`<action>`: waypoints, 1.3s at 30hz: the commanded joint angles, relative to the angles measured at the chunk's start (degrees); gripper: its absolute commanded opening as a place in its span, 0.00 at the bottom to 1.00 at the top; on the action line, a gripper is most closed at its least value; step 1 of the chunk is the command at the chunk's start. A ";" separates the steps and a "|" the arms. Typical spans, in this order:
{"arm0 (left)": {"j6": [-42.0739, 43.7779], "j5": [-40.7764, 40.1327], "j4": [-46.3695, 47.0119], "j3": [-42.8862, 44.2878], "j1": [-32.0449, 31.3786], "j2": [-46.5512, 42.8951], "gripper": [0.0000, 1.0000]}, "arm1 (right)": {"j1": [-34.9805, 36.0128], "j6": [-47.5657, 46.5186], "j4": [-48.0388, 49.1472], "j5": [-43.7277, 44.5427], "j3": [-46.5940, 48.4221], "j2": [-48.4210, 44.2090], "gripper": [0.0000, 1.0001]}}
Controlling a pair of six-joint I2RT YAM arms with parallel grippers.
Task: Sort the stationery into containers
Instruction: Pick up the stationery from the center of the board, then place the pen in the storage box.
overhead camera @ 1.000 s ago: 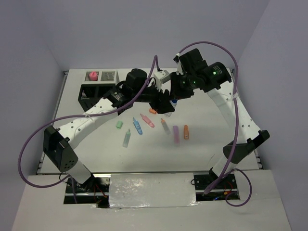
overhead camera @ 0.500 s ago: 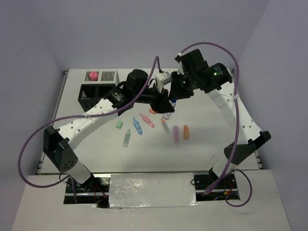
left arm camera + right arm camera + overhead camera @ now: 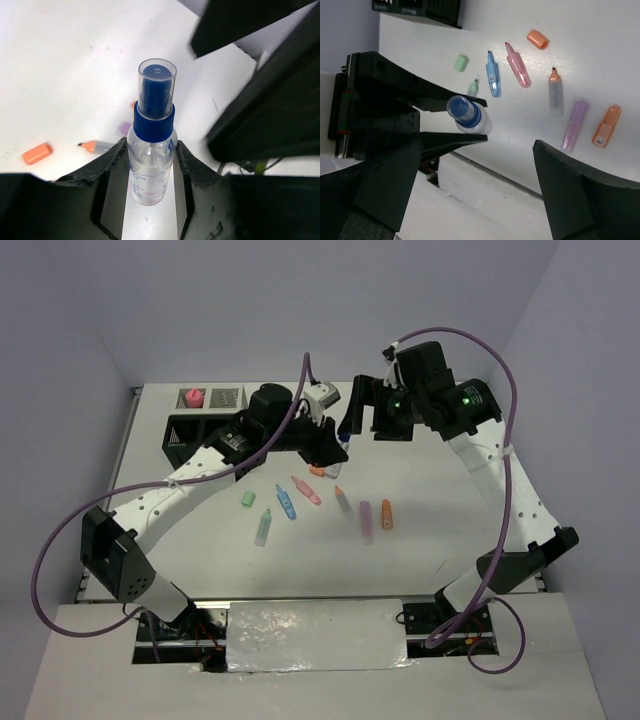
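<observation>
A tiny blue-capped clear bottle (image 3: 151, 145) hangs above the table, and my left gripper (image 3: 150, 167) is shut on its body. From above, the bottle (image 3: 343, 443) sits at the tip of the left gripper (image 3: 335, 447). My right gripper (image 3: 362, 412) stands open just beyond it, no longer gripping the bottle (image 3: 468, 116). Loose stationery lies on the table: a blue marker (image 3: 286, 501), a pink marker (image 3: 306, 490), a purple marker (image 3: 366, 521) and an orange marker (image 3: 387, 514). The black organizer (image 3: 200, 430) stands at the far left.
A pink-capped bottle (image 3: 193, 398) stands in the organizer's back compartment. A mint green stub (image 3: 247, 499), a mint green marker (image 3: 263, 527), an orange stub (image 3: 318, 471) and an orange-tipped grey marker (image 3: 343, 501) also lie mid-table. Both arms meet above the table.
The right gripper has opened and let go of the bottle. The left gripper has closed on the bottle and now carries it alone.
</observation>
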 commanded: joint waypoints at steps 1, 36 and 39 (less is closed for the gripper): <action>-0.52 -2.28 3.12 0.50 1.45 -1.76 0.00 | -1.99 3.07 5.10 -2.53 -0.32 -3.96 1.00; -6.85 -36.91 26.49 11.94 35.12 24.52 0.00 | -13.42 -5.97 8.09 -9.83 -20.99 -20.85 1.00; -7.38 -35.69 28.08 8.59 35.03 23.11 0.00 | -13.42 -5.89 8.44 -10.44 -20.37 -20.14 1.00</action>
